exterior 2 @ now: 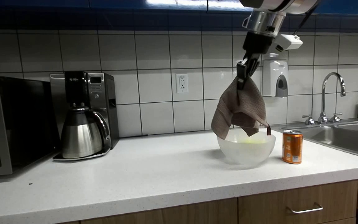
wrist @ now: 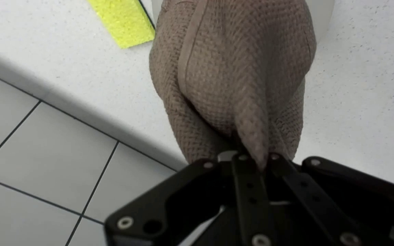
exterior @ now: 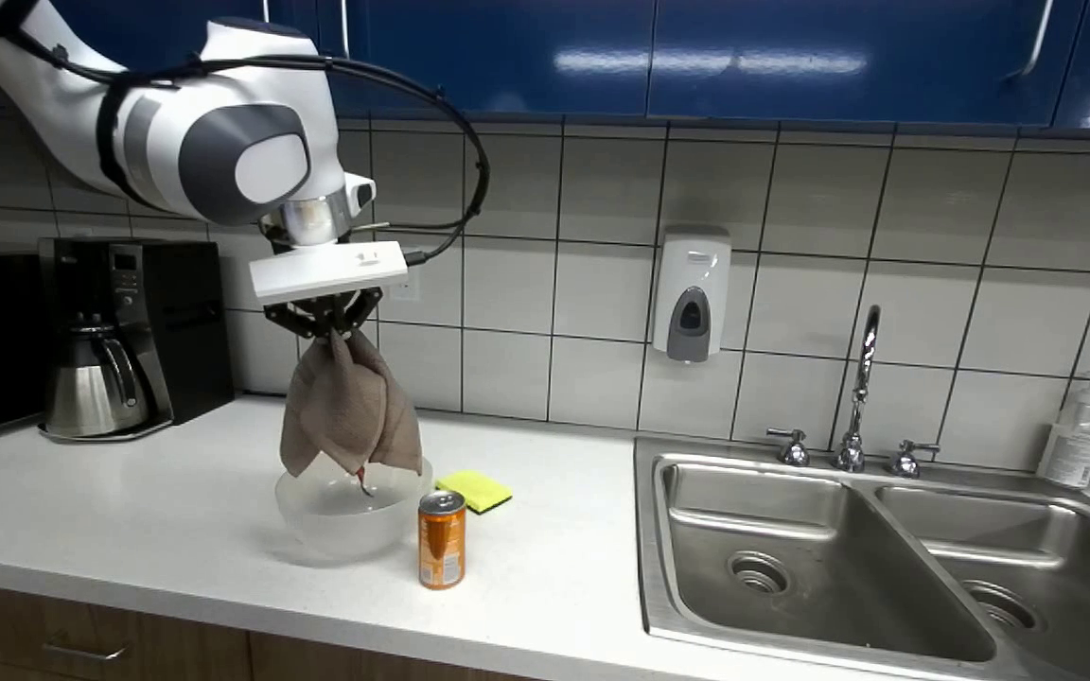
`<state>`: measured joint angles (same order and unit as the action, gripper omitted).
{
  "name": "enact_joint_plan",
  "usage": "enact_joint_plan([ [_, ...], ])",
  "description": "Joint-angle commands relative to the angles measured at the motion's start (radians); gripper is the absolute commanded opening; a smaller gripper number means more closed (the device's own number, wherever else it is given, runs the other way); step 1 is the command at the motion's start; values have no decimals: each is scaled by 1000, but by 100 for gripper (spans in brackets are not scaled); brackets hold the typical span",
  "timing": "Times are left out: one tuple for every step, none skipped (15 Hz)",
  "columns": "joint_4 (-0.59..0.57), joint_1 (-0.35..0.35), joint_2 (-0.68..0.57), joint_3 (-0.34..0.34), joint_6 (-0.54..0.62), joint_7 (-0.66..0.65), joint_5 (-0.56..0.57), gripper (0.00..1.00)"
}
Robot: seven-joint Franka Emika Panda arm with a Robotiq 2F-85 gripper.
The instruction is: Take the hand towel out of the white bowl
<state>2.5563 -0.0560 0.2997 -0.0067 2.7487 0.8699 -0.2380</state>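
Above white bowl, towel hung bunched, end effector pinching its gathered top, presumably for straight lift. Lower corners overlapped white bowl's rim in both exterior views; contact unclear. Can near white bowl likely called for more height before sideways travel.

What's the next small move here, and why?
Probably raise the hand straight up a little: it grips the towel, but the cloth's lower edge overlaps the bowl in both exterior views, so clearance over the rim looks uncertain.
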Motion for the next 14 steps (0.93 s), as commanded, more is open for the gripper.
enact_joint_plan([
  [30,-38,80,-29,42,-43,65,1],
  [28,-47,87,-33,47,-45,75,1],
  [26,-56,93,-37,51,-46,84,1],
  [22,-68,94,-40,54,-48,92,1],
  [20,-81,94,-41,56,-49,97,1],
  [17,-96,92,-44,58,-46,98,1],
  [15,-114,89,-46,60,-41,97,1],
  [12,-134,84,-47,61,-36,93,1],
  [9,-153,77,-46,64,-32,89,1],
  [7,-171,72,-47,66,-29,85,1],
  [3,-190,64,-45,71,-26,82,1],
  [1,-208,59,-45,73,-23,78,1],
  [-3,-226,52,-44,77,-21,75,1],
  [-7,-245,44,-43,81,-19,70,1],
])
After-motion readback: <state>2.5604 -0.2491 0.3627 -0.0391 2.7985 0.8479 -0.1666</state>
